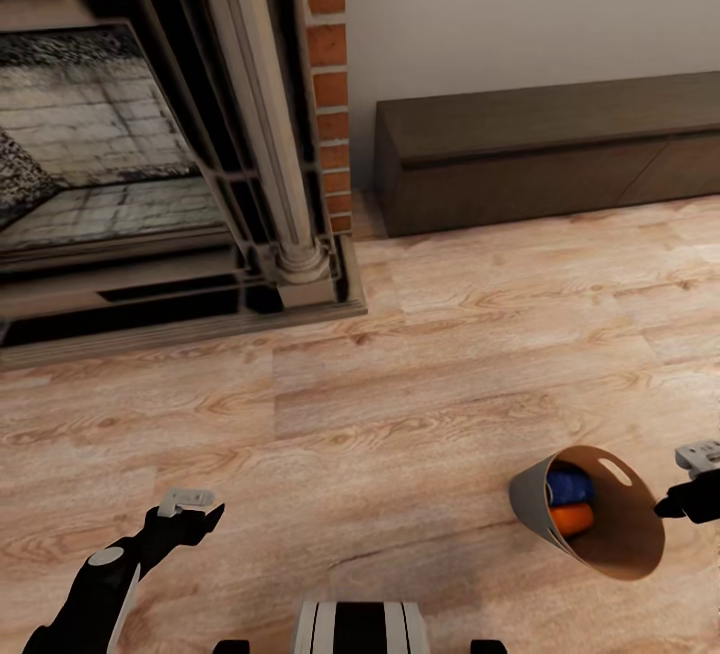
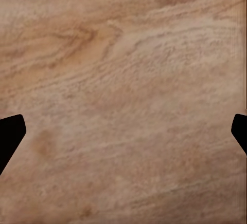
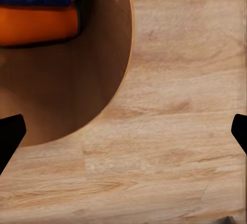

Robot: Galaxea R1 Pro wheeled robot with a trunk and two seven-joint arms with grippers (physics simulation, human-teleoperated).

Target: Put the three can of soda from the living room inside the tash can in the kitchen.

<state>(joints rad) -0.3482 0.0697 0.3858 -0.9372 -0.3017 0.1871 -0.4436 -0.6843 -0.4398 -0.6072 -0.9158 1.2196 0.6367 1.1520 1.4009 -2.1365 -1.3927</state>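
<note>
While the robot stands in the living room, the head view shows the trash can (image 1: 590, 524) tipped on the wood floor (image 1: 400, 414) beside the right gripper (image 1: 690, 494), two cans inside: one blue can (image 1: 568, 485), one orange can (image 1: 572, 519).

The left wrist view shows the left gripper (image 2: 123, 136) spread wide, holding nothing.

The right wrist view shows its fingers apart, empty. A third can remains uncounted; carrying the bin kitchenward likely follows.
</note>
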